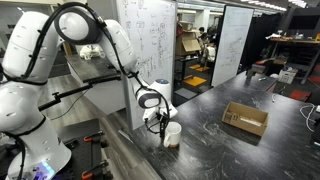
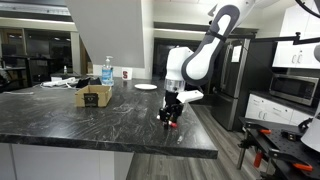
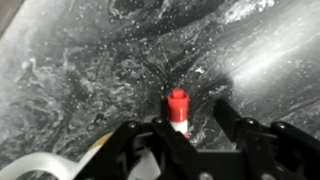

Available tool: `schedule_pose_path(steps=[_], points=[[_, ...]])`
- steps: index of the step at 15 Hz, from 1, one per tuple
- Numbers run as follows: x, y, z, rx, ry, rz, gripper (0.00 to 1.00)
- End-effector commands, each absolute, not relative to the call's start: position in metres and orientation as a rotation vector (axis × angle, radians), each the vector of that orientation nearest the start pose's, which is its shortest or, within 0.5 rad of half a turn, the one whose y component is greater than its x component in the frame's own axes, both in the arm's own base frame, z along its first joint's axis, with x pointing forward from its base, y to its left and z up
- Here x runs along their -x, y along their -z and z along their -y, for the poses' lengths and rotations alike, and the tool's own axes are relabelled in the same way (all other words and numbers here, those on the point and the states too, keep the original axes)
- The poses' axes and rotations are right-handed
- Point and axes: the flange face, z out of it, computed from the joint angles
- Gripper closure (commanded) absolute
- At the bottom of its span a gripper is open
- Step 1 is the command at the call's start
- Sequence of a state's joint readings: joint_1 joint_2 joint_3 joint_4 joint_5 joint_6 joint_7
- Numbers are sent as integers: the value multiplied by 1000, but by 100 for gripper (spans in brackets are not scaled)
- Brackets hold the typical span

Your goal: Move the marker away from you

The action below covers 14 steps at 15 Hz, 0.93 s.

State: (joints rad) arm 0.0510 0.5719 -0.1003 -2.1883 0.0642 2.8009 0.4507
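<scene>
One marker [image 3: 178, 100] here: in the wrist view its red tip points up-frame, and the pale body below it runs down between the gripper [image 3: 188, 118] fingers [image 3: 232, 125]. The fingers sit on either side of it, partly spread. Bare counter shows between the marker and one finger; the other finger looks right against it. It's not pinched yet, just straddled. In an exterior view the gripper [image 2: 170, 112] hangs low over the dark marbled counter [image 2: 70, 125], close to its edge. The marker's red tip [image 2: 172, 124] shows right under the fingers, at or just off the surface; too small to call. White cup [image 1: 172, 133] stands upright just beside the gripper [image 1: 155, 120], and its handle clips the wrist view's lower corner. Open cardboard box [image 1: 245, 118] sits well apart, further along the counter. Blue bottle [image 2: 107, 72] stands just behind that box, white plate [image 2: 146, 87] near it.
</scene>
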Motion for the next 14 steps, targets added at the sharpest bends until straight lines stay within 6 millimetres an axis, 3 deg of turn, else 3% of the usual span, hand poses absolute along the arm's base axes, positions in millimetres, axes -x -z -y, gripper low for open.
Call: schedule_pose_path(steps=[1, 4, 6, 10, 14], points=[[-556, -125, 30, 3046, 115, -801, 75], [-552, -133, 23, 3056, 129, -777, 99], [-551, -137, 14, 3058, 146, -749, 95], [-555, -162, -24, 3074, 158, -677, 95], [-582, -199, -52, 3067, 180, -599, 95]])
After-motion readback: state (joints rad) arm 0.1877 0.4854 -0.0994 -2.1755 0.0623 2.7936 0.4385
